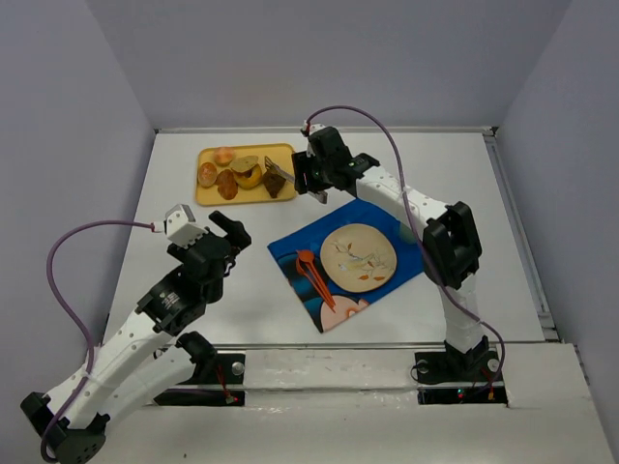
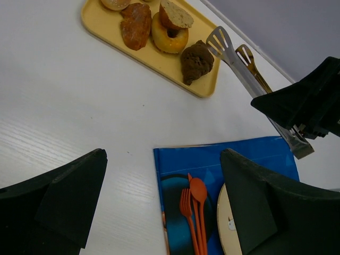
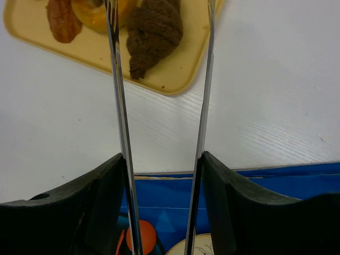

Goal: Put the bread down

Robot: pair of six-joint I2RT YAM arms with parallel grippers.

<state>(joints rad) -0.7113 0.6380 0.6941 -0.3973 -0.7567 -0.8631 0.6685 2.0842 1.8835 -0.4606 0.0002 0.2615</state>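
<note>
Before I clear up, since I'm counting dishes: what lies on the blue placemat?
A patterned plate, an orange fork and spoon; the placemat under the plate is hidden.

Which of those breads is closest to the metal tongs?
The dark brown twisted pastry, at the tray's end beside the tongs; the lighter ones lie farther off.

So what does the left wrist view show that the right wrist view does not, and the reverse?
Only the left wrist view shows the left gripper, open above the table, the orange fork and the slotted tips of the tongs. Only the right wrist view shows how the tongs' two arms lie against the inner faces of the fingers of the right gripper. Both show the yellow tray, the dark brown bread, the blue placemat and the plate edge.
</note>
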